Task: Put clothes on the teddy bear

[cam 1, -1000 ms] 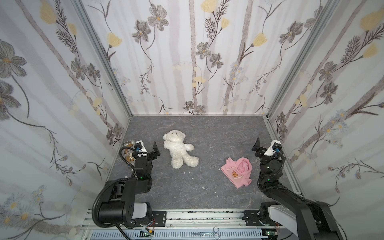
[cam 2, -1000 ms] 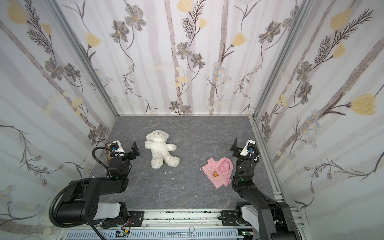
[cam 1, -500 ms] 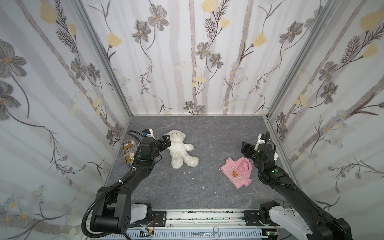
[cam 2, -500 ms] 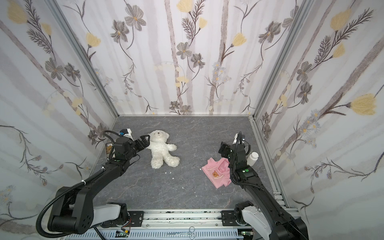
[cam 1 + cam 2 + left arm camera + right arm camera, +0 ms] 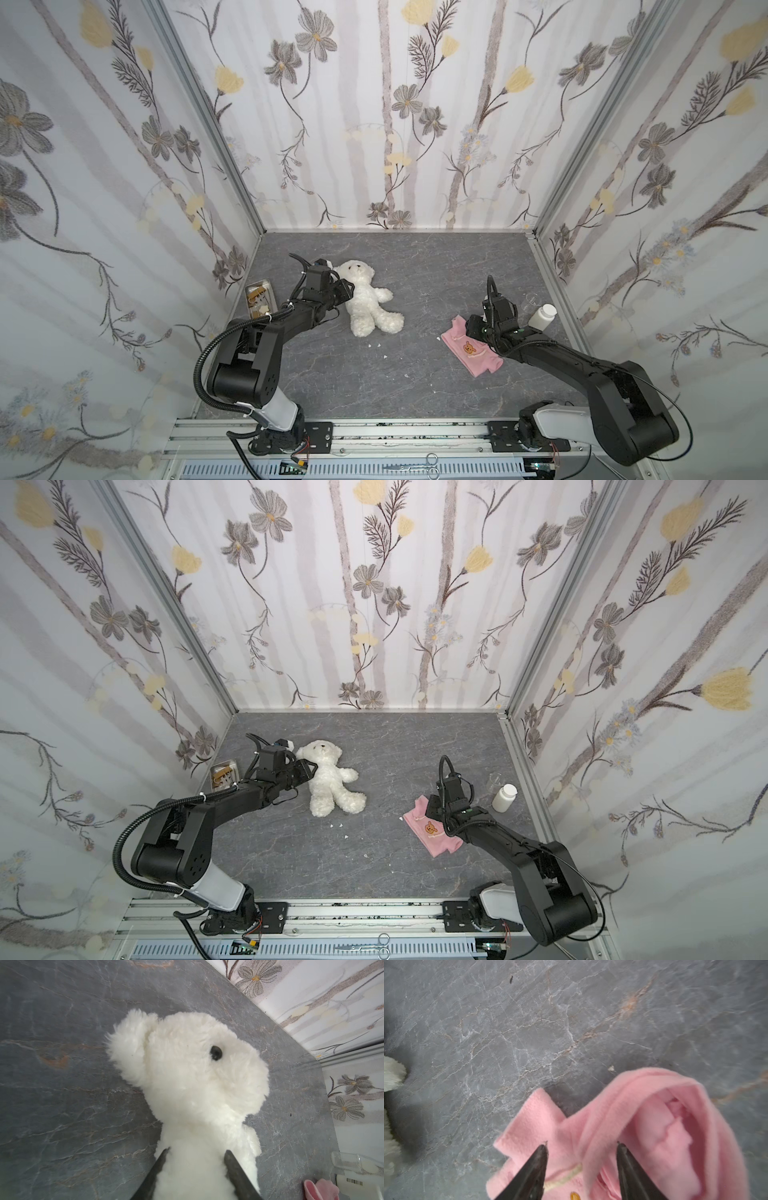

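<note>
Both black arms have reached out since 1 second ago, and the left gripper now squeezes the chest of the fluffy white plush teddy bear, which lies face up on the left of the grey stone-look table, its 2 fingers narrow and pressed into the fur. The right gripper has come down over the neck of the small pink fleece hoodie near the right side, its 2 fingers half wide and not yet pinching the cloth. So I think picking up has just begun, and the bear wears nothing yet.
</note>
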`<action>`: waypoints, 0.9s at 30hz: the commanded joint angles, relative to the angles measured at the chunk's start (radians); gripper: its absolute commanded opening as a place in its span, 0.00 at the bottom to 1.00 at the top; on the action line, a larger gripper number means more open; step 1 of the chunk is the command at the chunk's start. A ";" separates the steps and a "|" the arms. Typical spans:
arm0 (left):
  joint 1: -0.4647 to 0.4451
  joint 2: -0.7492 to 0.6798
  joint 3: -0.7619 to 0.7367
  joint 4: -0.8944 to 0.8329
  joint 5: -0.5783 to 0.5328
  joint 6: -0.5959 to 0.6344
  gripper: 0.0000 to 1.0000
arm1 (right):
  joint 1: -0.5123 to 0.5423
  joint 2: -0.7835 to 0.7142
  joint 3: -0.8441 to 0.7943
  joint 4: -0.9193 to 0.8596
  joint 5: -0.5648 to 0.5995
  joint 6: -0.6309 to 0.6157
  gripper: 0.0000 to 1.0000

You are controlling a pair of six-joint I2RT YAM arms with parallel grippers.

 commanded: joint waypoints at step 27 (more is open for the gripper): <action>-0.227 -0.219 -0.147 0.193 -0.181 -0.177 0.91 | 0.198 -0.135 0.808 -0.396 -0.214 -0.467 0.00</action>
